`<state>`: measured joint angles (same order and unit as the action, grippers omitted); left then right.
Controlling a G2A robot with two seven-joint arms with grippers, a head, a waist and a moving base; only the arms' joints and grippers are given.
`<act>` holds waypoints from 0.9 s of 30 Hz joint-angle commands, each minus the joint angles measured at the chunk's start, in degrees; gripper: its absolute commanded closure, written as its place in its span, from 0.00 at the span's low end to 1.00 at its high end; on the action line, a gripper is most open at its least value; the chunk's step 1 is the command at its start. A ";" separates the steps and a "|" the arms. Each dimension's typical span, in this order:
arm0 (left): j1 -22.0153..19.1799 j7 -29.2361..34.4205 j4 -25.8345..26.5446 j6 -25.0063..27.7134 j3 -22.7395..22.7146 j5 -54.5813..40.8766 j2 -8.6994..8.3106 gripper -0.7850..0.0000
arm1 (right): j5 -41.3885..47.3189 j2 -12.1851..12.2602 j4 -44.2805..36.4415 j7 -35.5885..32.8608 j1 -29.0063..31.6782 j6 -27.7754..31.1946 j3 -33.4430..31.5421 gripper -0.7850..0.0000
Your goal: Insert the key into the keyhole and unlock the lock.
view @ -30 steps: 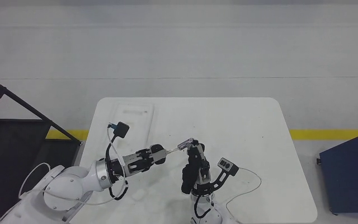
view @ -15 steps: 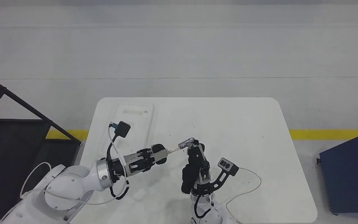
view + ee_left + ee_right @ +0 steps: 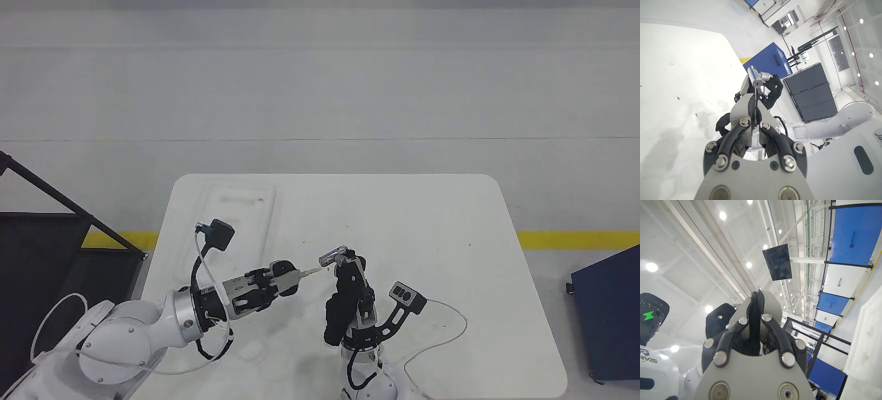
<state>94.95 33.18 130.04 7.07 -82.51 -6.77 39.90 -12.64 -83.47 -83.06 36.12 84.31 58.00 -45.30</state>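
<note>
My left gripper (image 3: 287, 273) (image 3: 754, 100) is shut on a thin metal key (image 3: 755, 93) (image 3: 308, 268), whose blade points at the lock. The lock (image 3: 755, 77) (image 3: 333, 254) is a shiny silver cylinder, and its keyhole end faces the key. In the left wrist view the key's tip sits right at the lower edge of the keyhole; whether it has entered I cannot tell. My right gripper (image 3: 343, 262) (image 3: 757, 294) stands upright above the table's front middle, shut on the lock from below. The lock itself is hidden behind its black pads in the right wrist view.
The white table (image 3: 440, 230) carries a white foam tray (image 3: 235, 200) at its back left. A thin cable (image 3: 452, 318) loops near the front right. A blue cabinet (image 3: 610, 310) stands off the table's right side, a black frame (image 3: 40, 270) off its left.
My left arm has shifted slightly toward the table's front edge, with the key still aimed at the lock. The right arm and the lock have held still.
</note>
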 commanded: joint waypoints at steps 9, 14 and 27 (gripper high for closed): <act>2.25 0.32 1.38 1.35 -2.57 1.90 0.39 1.00 | 0.00 0.00 0.00 0.00 0.00 0.00 0.00 1.00; 2.44 1.16 1.95 1.43 -3.50 2.84 0.60 1.00 | 0.00 0.00 0.00 0.00 0.00 0.00 0.00 1.00; -0.14 3.37 1.74 0.20 -3.23 3.41 1.31 1.00 | 0.00 0.00 0.00 0.00 0.00 0.00 0.00 1.00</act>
<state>94.95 36.50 131.83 7.32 -85.84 -3.36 41.16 -12.64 -83.47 -83.06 36.12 84.31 58.00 -45.30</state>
